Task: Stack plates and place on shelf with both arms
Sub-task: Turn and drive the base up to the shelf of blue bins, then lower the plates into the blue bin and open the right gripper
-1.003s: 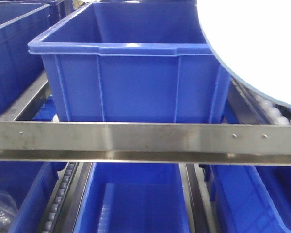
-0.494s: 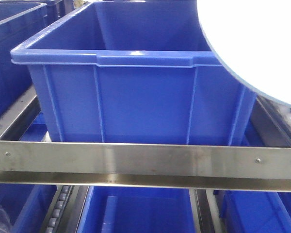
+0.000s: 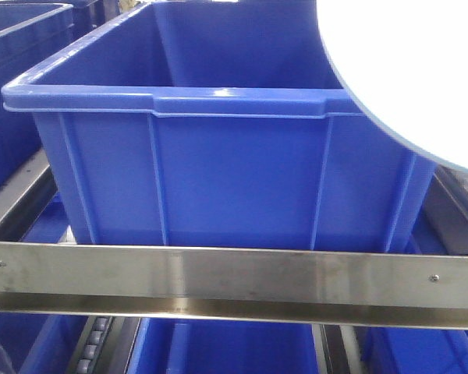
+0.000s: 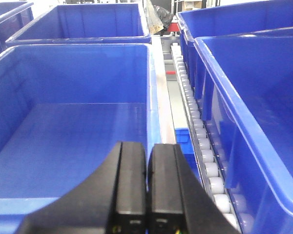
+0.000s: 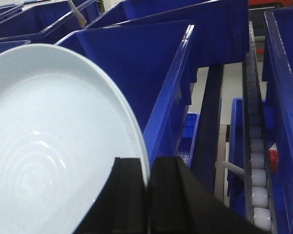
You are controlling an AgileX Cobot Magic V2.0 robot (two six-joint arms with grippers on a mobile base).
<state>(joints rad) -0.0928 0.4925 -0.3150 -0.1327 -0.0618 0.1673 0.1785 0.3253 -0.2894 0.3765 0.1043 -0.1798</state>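
Looming nearer, blue bin [image 3: 218, 156] — right jaws pinch plate [image 5: 49, 146], perhaps two; left jaws closed, empty.

blue bins [image 3: 218, 179], steel shelf rail [image 3: 234, 276], rollers [image 4: 205, 151]

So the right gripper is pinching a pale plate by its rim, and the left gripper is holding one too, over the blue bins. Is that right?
Not quite. The right gripper does pinch the plate by its rim, but the left gripper is shut on nothing; the left wrist view shows only blue bins beneath it.
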